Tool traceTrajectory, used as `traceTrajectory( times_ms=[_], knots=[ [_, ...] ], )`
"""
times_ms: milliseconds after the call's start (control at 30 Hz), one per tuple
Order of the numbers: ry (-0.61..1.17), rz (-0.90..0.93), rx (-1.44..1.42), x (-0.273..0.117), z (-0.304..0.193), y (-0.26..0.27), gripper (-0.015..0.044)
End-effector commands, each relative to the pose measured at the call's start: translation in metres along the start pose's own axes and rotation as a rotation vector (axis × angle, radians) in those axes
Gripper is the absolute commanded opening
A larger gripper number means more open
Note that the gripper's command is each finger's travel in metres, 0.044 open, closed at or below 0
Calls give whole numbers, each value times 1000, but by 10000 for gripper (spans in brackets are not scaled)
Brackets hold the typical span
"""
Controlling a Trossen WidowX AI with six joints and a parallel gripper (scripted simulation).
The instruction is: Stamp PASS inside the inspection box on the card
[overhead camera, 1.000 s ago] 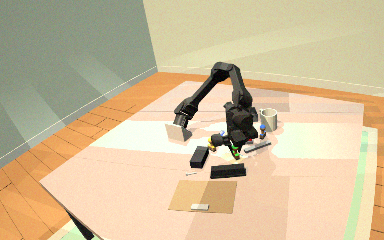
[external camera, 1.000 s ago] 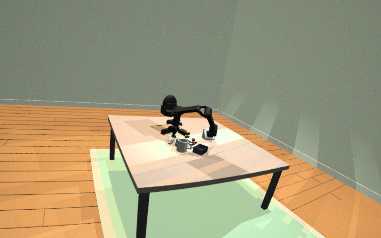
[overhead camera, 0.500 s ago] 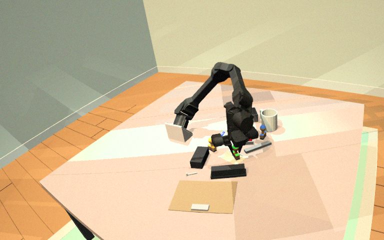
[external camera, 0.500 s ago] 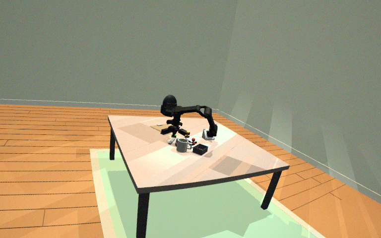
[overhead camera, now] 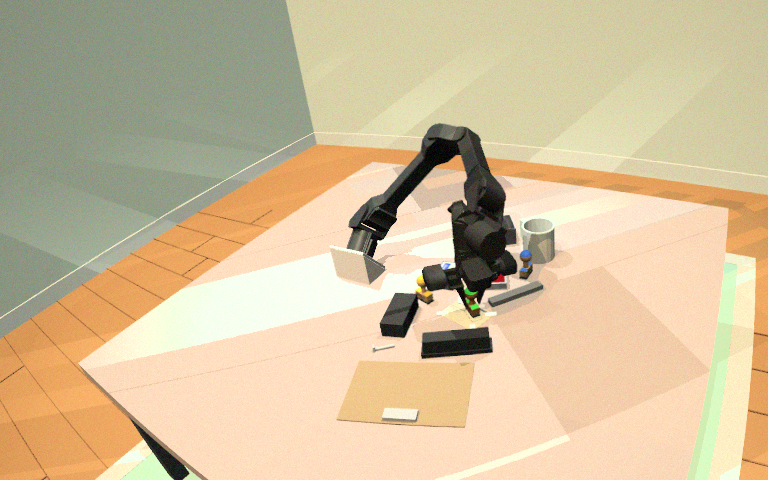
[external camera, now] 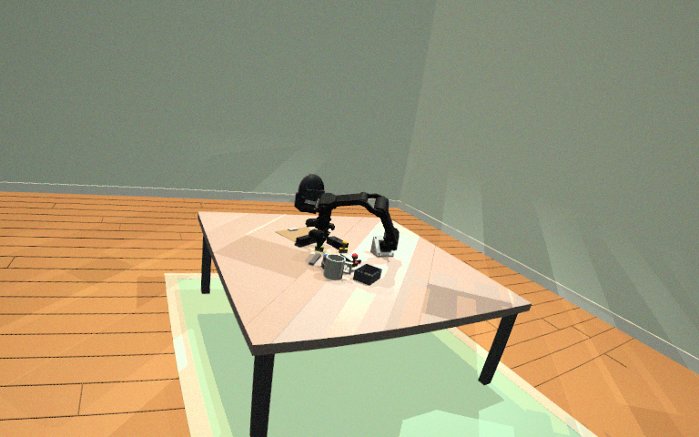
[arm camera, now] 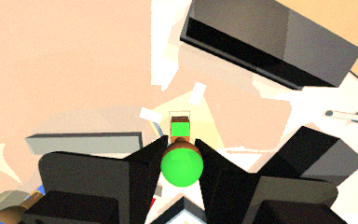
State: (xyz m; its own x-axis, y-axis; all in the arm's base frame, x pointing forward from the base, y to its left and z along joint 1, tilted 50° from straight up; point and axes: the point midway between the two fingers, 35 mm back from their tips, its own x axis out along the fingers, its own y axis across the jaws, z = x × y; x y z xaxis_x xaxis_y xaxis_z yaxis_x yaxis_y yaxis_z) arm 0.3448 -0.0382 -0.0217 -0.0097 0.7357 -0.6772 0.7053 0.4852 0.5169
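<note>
My gripper [overhead camera: 469, 295] [arm camera: 181, 141] is shut on the green-knobbed stamp [overhead camera: 473, 310] [arm camera: 182, 165], which has a brown base with a green patch. The stamp is upright over the pale yellow card [overhead camera: 454, 314] [arm camera: 211, 133]. In the wrist view its base covers much of the thin box outline [arm camera: 179, 111], whose far edge shows beyond it. I cannot tell whether the stamp's face touches the card, and the surface under it is hidden. A red pad [overhead camera: 499, 278] shows behind the gripper, partly covered. White strips [arm camera: 198, 93] lie at the card's edges.
A yellow stamp [overhead camera: 423, 292], a blue stamp [overhead camera: 526, 263] and a red stamp [external camera: 355, 258] stand nearby. Black blocks [overhead camera: 456, 343] [overhead camera: 398, 314] and a grey bar [overhead camera: 515, 294] flank the card. A mug [overhead camera: 538, 241] [external camera: 334, 267] and an open black box [external camera: 367, 274] stand behind.
</note>
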Motion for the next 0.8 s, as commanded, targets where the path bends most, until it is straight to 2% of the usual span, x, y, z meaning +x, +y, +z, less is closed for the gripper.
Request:
traceTrajectory(
  times_ms=[0,767],
  knots=[
    [-2,-3,-3,-4,1,0,0],
    [-4,-5,-3,-42,2,-1,0]
  ],
)
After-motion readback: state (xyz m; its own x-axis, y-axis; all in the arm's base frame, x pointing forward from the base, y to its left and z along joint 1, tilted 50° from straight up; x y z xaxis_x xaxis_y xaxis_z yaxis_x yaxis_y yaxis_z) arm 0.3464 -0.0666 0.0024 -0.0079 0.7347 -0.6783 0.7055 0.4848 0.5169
